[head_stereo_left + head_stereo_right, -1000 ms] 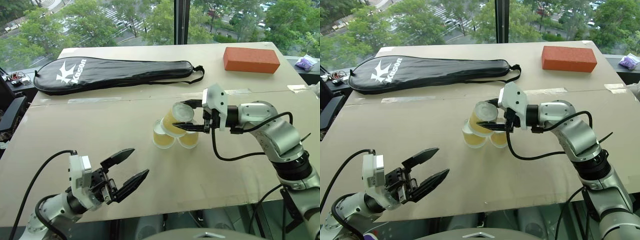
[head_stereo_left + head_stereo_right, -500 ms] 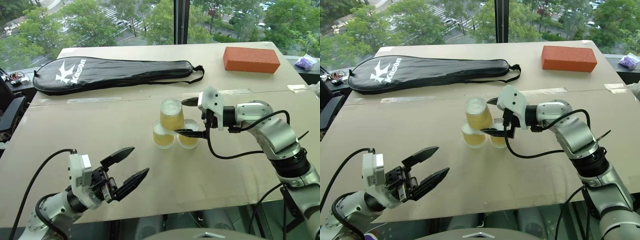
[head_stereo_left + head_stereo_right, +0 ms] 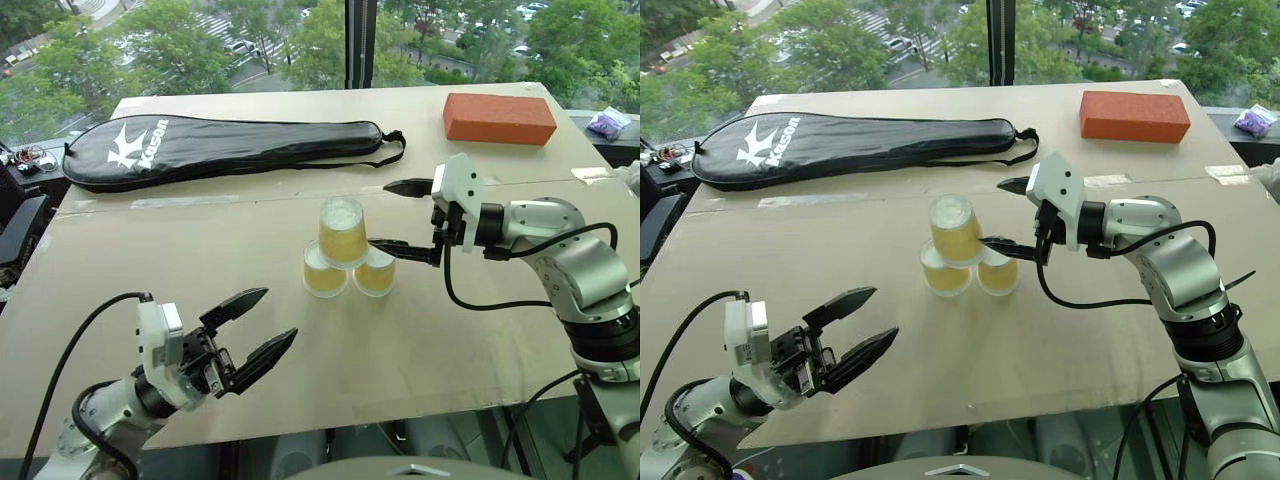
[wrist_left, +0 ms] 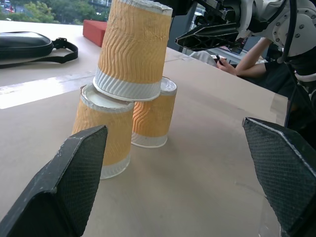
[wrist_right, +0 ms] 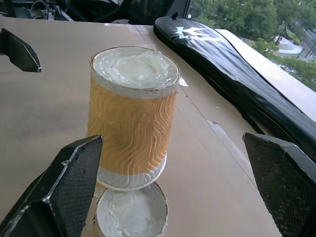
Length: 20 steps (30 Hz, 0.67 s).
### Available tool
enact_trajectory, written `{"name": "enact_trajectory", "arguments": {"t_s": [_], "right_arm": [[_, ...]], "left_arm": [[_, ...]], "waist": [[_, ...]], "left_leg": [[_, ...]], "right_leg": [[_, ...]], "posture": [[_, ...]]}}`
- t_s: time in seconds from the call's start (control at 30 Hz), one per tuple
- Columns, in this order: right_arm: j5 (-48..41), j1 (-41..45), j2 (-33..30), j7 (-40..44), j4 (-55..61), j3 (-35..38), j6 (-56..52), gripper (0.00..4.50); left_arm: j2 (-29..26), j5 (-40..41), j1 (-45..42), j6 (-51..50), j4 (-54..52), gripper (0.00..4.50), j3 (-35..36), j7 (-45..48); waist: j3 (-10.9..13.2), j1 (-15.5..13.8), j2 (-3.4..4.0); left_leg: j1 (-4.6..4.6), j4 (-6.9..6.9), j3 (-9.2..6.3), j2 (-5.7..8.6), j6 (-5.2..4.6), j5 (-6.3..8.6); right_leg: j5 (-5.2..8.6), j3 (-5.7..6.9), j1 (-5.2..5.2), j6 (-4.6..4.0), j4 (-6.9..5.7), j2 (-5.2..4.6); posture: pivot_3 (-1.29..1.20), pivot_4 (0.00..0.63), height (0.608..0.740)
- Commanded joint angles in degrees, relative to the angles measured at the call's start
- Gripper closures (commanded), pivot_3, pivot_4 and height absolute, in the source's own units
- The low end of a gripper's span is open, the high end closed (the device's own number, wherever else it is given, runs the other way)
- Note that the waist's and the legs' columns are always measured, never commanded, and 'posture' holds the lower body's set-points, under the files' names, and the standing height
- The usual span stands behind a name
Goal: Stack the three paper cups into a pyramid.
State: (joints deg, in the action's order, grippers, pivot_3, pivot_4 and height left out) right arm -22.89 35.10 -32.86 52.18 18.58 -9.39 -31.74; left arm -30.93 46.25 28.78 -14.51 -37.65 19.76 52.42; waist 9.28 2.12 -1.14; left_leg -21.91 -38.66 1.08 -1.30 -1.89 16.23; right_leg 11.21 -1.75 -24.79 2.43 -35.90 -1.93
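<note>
Right arm reaches forward, wrist bent inward; right gripper (image 3: 408, 218) points toward the robot's left, roughly level, fingers spread wide, holding nothing. Left arm low and near the body; left gripper (image 3: 258, 325) points forward-right, level, fingers apart, empty.

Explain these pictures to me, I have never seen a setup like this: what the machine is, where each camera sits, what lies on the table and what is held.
It is a humanoid robot with two arms, each ending in a two-fingered tool. Two pictures come from its head, looking down; two from cameras on its wrists. On the cardboard-covered table stand the three paper cups upside down, one on top of two, a finished pyramid. Behind them lie a black racket bag and an orange brick. The right tool stands open beside the cups, the left tool open nearer the robot. Neither holds anything.
</note>
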Motion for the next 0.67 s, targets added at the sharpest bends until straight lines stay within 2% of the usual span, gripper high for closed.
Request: {"name": "enact_trajectory", "arguments": {"t_s": [0.03,0.17,0.33,0.5,0.67], "right_arm": [[-1.7,-1.1,-1.3,1.3,1.7,3.5,1.9,0.01],[-7.2,-7.9,-4.5,5.8,5.3,9.0,3.1,0.01],[-12.4,-22.3,-9.1,8.0,7.8,19.6,2.9,0.01],[-7.1,-43.2,-12.0,14.2,2.0,27.5,13.7,0.01],[-5.7,-49.3,-11.0,13.6,-3.0,29.9,18.8,0.01]], "left_arm": [[-0.6,0.8,-0.7,0.2,-0.3,0.0,0.4,0.2],[0.1,1.4,-0.2,-0.2,-0.6,0.0,1.0,-0.9],[1.0,2.2,2.2,-1.9,-0.9,0.0,3.9,-5.6],[0.2,0.0,6.9,-1.6,4.9,0.0,8.4,-3.6],[-1.7,-3.7,7.0,-1.2,7.9,0.0,7.7,-2.6]], "waist": [[0.0,-0.1,0.0],[0.0,-0.6,-0.01],[0.0,-1.5,-0.07],[-0.1,-1.7,-0.21],[0.0,-1.1,-0.14]], "left_leg": [[-0.01,0.0,0.0,0.0,0.0,0.0],[-0.07,0.0,0.0,-0.01,0.0,0.0],[-0.09,0.01,0.0,0.0,0.0,0.0],[-0.01,0.01,0.12,0.03,0.0,0.0],[0.17,-0.01,0.13,-0.01,0.0,0.0]], "right_leg": [[0.0,0.02,0.0,0.0,0.0,0.0],[0.01,0.07,0.01,0.0,0.03,-0.05],[0.04,0.01,0.02,0.06,0.09,-0.09],[0.18,0.13,0.09,0.26,0.07,-0.06],[0.17,-0.01,0.1,0.24,0.0,-0.02]], "posture": [[0.0,0.15,0.74],[0.0,0.15,0.74],[0.0,0.15,0.74],[0.0,0.15,0.74],[0.0,0.15,0.74]]}}
